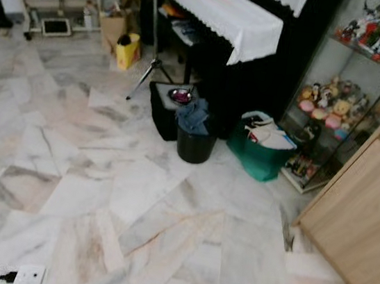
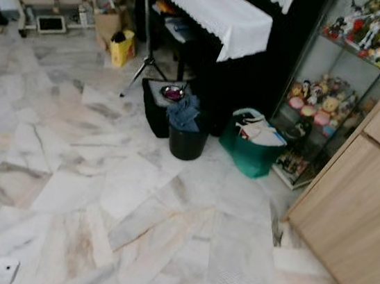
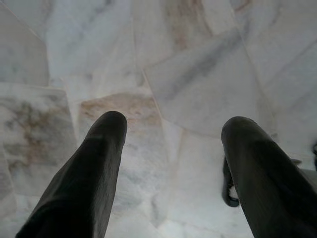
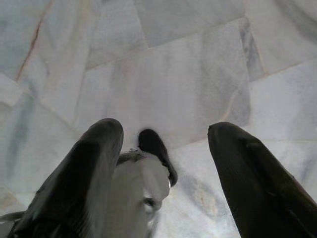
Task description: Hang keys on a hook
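Keys and hook cannot be located among the floor [image 1: 99, 193], bin [image 1: 195, 143], bag [image 1: 258, 154] and cabinet [image 1: 363, 207]; their appearance cannot be described. The left arm is moving, the right is nearly still: left gripper [image 3: 173, 148] and right gripper [image 4: 163, 148] are spread wide, holding nothing. Risk: the floor clutter could be struck while walking.

The marble floor [image 1: 99, 193] lies bare and wide in front and to the left, so the way there is free. Ahead, a black bin [image 1: 195, 143], a black box [image 1: 163, 107] and a green bag [image 1: 262, 151] stand close together at the foot of the covered piano [image 1: 241, 23]. On the right a wooden cabinet [image 1: 367, 207] and a glass shelf [image 1: 334, 112] of figures close that side.
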Robot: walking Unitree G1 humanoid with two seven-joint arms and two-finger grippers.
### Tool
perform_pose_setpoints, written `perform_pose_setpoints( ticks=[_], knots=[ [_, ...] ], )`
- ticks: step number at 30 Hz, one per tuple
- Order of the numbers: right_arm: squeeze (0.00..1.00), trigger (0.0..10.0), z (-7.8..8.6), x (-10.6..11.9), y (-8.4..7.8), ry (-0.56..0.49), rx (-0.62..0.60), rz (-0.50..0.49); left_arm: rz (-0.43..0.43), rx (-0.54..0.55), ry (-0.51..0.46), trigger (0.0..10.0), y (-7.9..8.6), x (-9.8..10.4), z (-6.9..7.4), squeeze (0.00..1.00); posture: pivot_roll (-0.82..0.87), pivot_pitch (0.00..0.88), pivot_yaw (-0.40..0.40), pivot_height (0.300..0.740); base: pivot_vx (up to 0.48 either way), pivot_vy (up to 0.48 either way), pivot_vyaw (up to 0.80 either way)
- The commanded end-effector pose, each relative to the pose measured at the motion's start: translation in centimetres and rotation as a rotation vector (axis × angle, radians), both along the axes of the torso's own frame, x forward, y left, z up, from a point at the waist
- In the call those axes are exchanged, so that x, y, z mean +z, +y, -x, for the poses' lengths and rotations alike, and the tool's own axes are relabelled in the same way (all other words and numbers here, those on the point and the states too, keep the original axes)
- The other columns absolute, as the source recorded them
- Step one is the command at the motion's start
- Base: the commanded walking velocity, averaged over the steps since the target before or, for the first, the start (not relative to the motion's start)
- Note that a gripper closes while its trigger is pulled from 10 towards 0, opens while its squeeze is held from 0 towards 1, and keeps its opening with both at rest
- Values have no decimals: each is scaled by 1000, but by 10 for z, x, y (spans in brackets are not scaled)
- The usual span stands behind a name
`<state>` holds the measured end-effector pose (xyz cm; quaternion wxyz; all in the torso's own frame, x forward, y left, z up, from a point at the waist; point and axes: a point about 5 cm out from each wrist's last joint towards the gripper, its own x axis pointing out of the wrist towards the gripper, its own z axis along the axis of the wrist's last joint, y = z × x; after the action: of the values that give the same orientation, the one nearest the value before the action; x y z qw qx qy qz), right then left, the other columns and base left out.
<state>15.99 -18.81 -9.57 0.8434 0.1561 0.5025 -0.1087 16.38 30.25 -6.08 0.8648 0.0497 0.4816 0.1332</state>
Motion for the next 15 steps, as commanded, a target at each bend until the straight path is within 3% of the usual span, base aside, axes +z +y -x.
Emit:
perform_pose_setpoints(
  ticks=[1, 5, 7, 15],
  knots=[
    [0, 10000, -2, 2, -4, -8, -7, 9, 20, 5, -48, 10000, -7, 4, -15, 0, 84, 0, 7, 740, 0, 0, -763],
    [0, 10000, -4, 2, -6, -14, -7, 12, 28, 0, -62, 10000, -11, 5, -20, 0, 66, 0, 15, 740, 0, 0, -763],
    [0, 10000, -4, 3, -11, -24, -10, 21, 35, -51, -41, 10000, -21, 2, -22, 0, 58, 0, 15, 740, 0, 0, -766],
    [0, 10000, 8, 1, -26, 9, 10, 53, 80, -74, 0, 10000, -43, -11, -14, 0, 65, 0, -8, 740, 0, 0, -763]
  ],
)
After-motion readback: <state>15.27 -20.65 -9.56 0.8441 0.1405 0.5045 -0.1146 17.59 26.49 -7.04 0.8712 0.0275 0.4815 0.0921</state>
